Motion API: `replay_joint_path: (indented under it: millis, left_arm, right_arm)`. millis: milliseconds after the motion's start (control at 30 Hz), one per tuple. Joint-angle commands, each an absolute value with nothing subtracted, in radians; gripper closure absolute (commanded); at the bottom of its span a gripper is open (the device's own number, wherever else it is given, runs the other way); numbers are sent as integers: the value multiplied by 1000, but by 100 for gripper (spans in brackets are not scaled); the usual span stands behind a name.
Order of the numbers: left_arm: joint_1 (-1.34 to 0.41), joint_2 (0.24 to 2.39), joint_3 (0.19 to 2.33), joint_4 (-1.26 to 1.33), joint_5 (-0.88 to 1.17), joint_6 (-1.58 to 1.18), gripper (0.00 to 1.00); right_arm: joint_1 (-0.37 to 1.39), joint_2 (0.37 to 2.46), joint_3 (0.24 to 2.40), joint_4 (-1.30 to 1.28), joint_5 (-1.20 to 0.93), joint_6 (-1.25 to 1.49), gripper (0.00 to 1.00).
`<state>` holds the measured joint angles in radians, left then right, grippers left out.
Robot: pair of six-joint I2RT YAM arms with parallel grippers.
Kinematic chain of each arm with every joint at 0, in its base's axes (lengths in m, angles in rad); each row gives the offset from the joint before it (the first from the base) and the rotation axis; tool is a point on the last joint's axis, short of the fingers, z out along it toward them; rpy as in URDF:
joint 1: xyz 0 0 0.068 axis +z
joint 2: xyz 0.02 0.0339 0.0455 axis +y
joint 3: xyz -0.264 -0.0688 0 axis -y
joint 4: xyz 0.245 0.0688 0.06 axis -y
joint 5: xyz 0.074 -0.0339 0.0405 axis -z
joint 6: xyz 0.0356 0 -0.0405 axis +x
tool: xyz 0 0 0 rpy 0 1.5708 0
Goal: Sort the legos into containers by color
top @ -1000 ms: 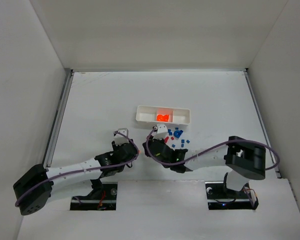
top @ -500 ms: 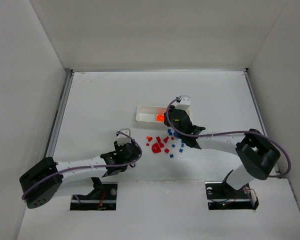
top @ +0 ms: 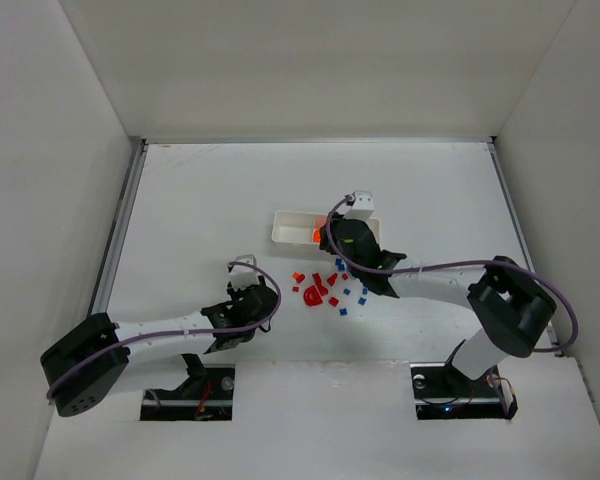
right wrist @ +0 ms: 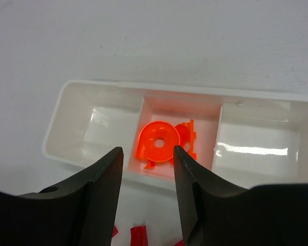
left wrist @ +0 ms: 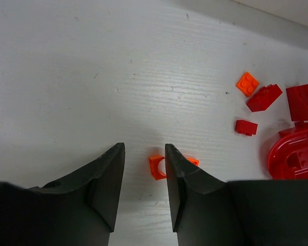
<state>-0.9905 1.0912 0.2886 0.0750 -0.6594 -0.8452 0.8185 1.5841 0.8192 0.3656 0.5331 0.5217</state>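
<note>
The white three-compartment containers tray fills the right wrist view. Its middle compartment holds orange legos, a round disc among them; the two outer compartments look bare. My right gripper hangs open over the tray's near wall, nothing between its fingers. From above, that gripper covers much of the tray. Loose red legos and blue legos lie in front of the tray. My left gripper is open low over the table, and a small orange lego lies just past its tips, partly behind the right finger.
In the left wrist view an orange square plate, red bricks and a red arch piece lie to the right of the fingers. White walls enclose the table on three sides.
The right arm swung from the loose pile up to the tray and its jaws opened over the middle compartment. The left gripper stayed about where it was and its jaws narrowed a little.
</note>
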Motion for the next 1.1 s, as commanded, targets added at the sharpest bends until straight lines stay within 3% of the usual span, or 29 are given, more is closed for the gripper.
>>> replay_joint_path:
  millis: [0, 267, 400, 667, 867, 1067]
  left_arm:
    - [-989, 1121, 281, 110, -696, -896, 67]
    - [-1005, 1138, 291, 98, -696, -896, 87]
    - [-1009, 1085, 304, 97, -699, -861, 92]
    - [-989, 1043, 446, 144, -683, -753, 92]
    - [-973, 1231, 673, 279, -627, -618, 92]
    - [-917, 1480, 863, 383, -529, -568, 91]
  right_arm:
    - [887, 1531, 810, 388, 575, 509, 51]
    - [950, 1474, 769, 388, 617, 511, 51]
    - [976, 1398, 698, 388, 637, 520, 50]
    - [1004, 1237, 487, 387, 663, 633, 54]
    - [1007, 1076, 388, 267, 672, 725, 74]
    - [1012, 945, 342, 173, 692, 773, 76]
